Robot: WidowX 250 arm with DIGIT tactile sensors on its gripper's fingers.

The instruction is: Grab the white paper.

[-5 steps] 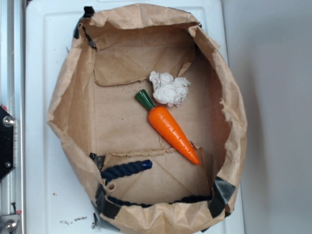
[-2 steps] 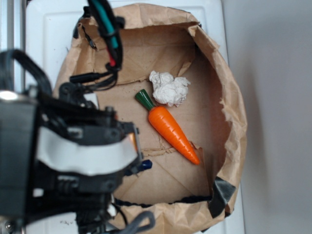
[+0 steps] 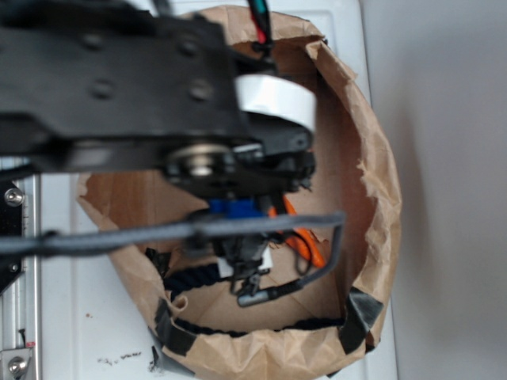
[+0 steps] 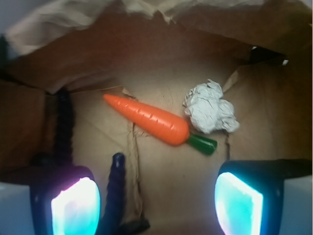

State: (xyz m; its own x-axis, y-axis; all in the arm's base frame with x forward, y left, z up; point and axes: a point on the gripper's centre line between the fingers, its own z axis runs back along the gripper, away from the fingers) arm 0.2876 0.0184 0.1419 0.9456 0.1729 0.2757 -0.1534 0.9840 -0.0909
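Note:
The white paper [image 4: 210, 108], a crumpled lumpy ball, lies on the floor of the brown paper bag [image 4: 73, 54] in the wrist view, touching the green top of an orange carrot [image 4: 149, 119]. My gripper [image 4: 156, 200] hangs open above the bag floor, its glowing pads [image 4: 238, 203] wide apart with nothing held between them. The paper sits ahead of the right pad and apart from it. In the exterior view my arm [image 3: 158, 87] hides the paper, and only a strip of the carrot [image 3: 305, 241] shows.
A dark blue rope [image 4: 116, 186] lies on the bag floor by the left pad, and shows as the rope [image 3: 194, 275] in the exterior view. The bag's walls [image 3: 380, 182] stand up all round. Black tape [image 3: 360, 313] patches its front corner. A metal rail [image 3: 12, 317] runs along the left.
My arm has swung in from the left and across the bag. It now covers the white paper and most of the carrot in the exterior view.

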